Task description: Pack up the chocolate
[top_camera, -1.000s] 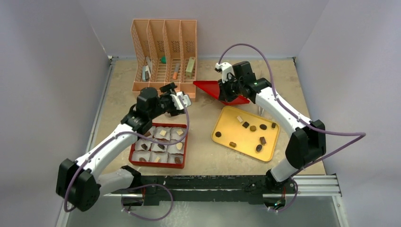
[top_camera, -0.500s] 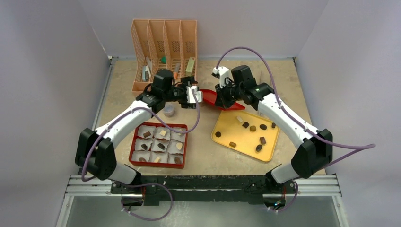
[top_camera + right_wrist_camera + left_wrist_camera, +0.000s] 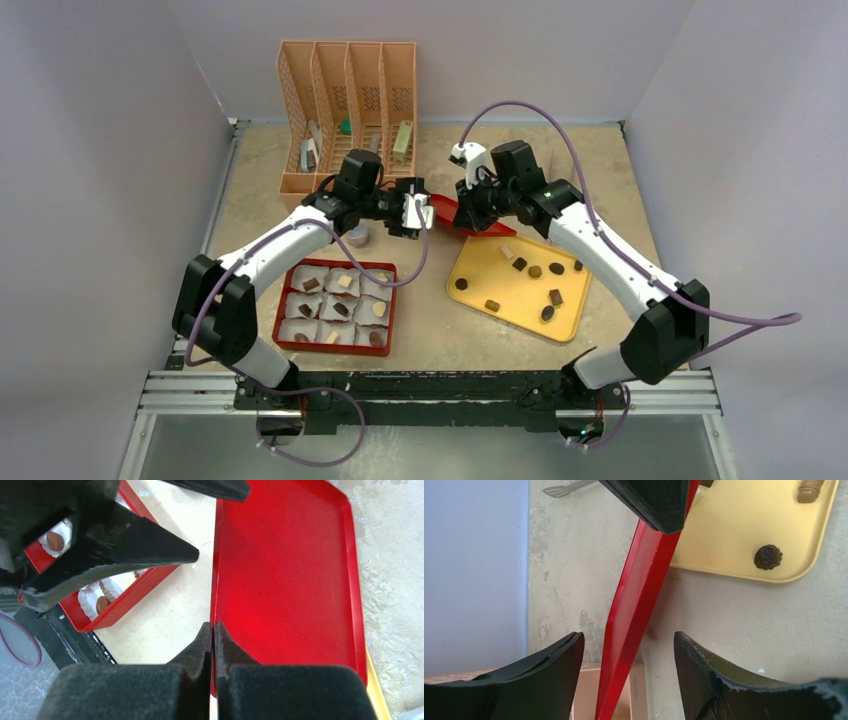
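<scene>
Mottled beige table (image 3: 430,300), pale lilac walls (image 3: 100,150), chocolate (image 3: 341,310) in crinkled paper cups (image 3: 297,327) in a red box (image 3: 283,318) nearer than the left tool (image 3: 626,645), more on a glossy yellow tray (image 3: 510,290) just beside the right tool (image 3: 213,627), which pinches a smooth flat red lid (image 3: 285,570), left tool spread wide astride its thin edge, slotted peach rack (image 3: 350,70) beyond.
</scene>
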Action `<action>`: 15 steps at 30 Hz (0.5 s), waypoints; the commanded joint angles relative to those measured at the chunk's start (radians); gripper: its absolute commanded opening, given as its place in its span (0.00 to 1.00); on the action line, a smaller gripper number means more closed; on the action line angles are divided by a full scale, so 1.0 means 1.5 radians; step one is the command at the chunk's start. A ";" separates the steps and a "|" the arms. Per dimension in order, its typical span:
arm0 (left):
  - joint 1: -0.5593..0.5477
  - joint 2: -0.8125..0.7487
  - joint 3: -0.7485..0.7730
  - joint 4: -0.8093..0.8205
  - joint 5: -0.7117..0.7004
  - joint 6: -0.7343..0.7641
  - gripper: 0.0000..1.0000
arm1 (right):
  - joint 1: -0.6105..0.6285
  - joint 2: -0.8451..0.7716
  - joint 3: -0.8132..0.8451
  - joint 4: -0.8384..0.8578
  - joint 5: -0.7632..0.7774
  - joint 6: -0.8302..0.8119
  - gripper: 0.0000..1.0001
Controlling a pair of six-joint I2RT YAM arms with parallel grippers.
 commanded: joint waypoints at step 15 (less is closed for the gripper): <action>-0.012 0.042 0.019 0.097 0.023 -0.002 0.49 | 0.006 -0.066 0.007 0.053 -0.069 0.035 0.00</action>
